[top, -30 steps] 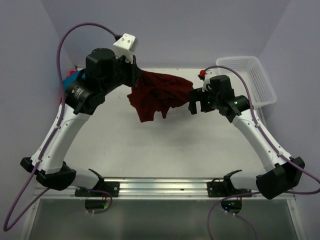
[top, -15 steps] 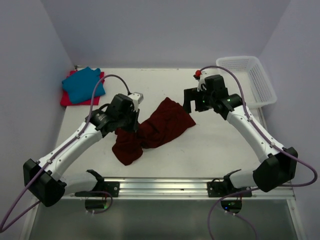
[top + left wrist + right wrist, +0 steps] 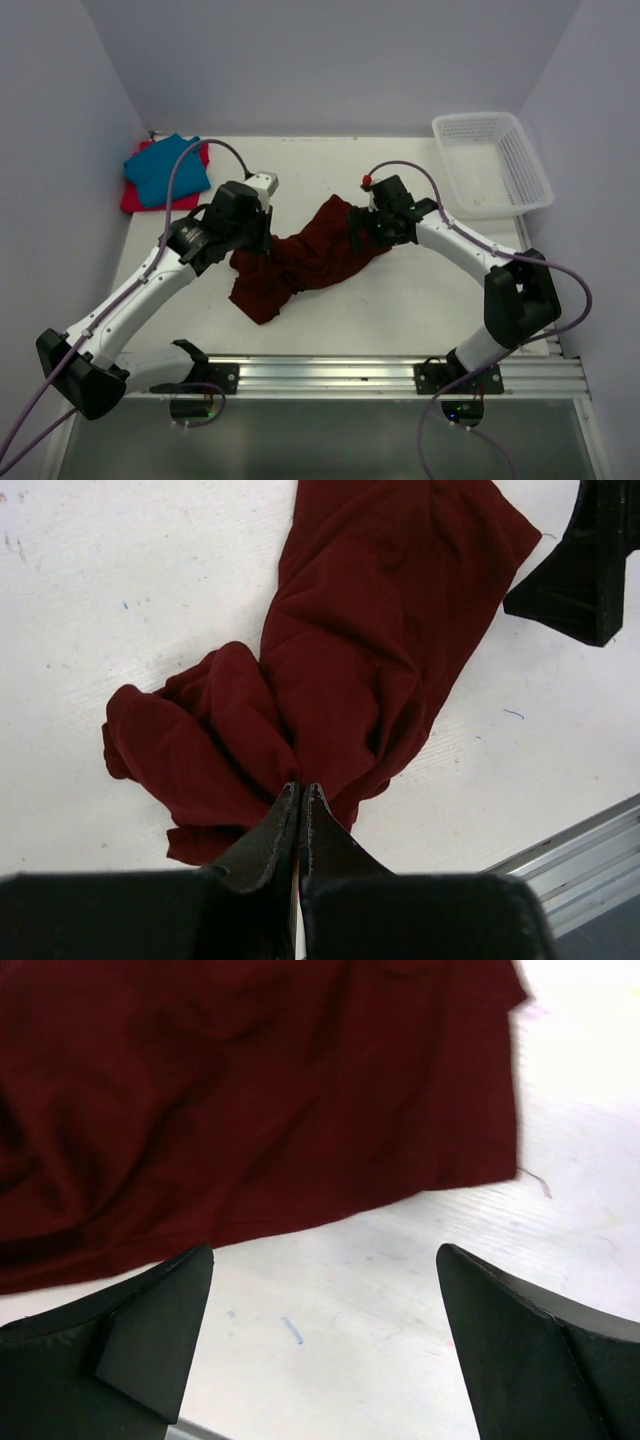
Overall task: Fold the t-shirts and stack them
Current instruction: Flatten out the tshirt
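The dark maroon t-shirt (image 3: 315, 255) lies crumpled mid-table; it also shows in the left wrist view (image 3: 370, 630) and the right wrist view (image 3: 250, 1090). My left gripper (image 3: 252, 248) is shut on a bunched fold at the shirt's left end (image 3: 300, 788). My right gripper (image 3: 363, 232) is open and empty, low over the shirt's right edge, with bare table between its fingers (image 3: 320, 1260). The teal blue t-shirt (image 3: 165, 168) lies folded on the red-pink t-shirt (image 3: 135, 198) at the far left corner.
A white mesh basket (image 3: 525, 165) stands at the far right corner. The metal rail (image 3: 320, 372) runs along the table's near edge. The right gripper's black body shows in the left wrist view (image 3: 590, 560).
The maroon shirt came down from hanging in the air onto the table. My left gripper came down with it. My right gripper moved left and down to the shirt's right edge.
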`<control>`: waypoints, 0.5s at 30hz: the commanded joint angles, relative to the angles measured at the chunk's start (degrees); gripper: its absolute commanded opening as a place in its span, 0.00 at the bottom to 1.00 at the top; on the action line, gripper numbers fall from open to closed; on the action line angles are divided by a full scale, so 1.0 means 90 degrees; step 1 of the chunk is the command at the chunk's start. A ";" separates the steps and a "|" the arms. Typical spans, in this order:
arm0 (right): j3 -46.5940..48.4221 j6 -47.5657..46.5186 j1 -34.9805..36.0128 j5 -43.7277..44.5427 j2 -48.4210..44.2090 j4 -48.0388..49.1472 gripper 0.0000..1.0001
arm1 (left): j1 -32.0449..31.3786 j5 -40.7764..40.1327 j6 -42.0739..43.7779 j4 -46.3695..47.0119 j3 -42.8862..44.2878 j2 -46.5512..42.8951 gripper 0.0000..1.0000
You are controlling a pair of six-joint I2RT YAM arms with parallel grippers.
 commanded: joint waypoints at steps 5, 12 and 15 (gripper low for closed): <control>0.0052 0.0811 -0.0147 0.2059 0.0405 -0.0025 0.97 | -0.0002 -0.0269 -0.0166 0.0097 0.0277 -0.0379 0.00; 0.0208 0.1143 -0.0323 0.2283 0.0943 0.0034 0.91 | -0.0002 -0.0328 -0.0206 0.0039 0.0228 -0.0506 0.00; 0.0160 0.1290 -0.0411 0.2371 0.1041 0.0063 0.86 | -0.0002 -0.0328 -0.0215 0.0039 0.0218 -0.0526 0.00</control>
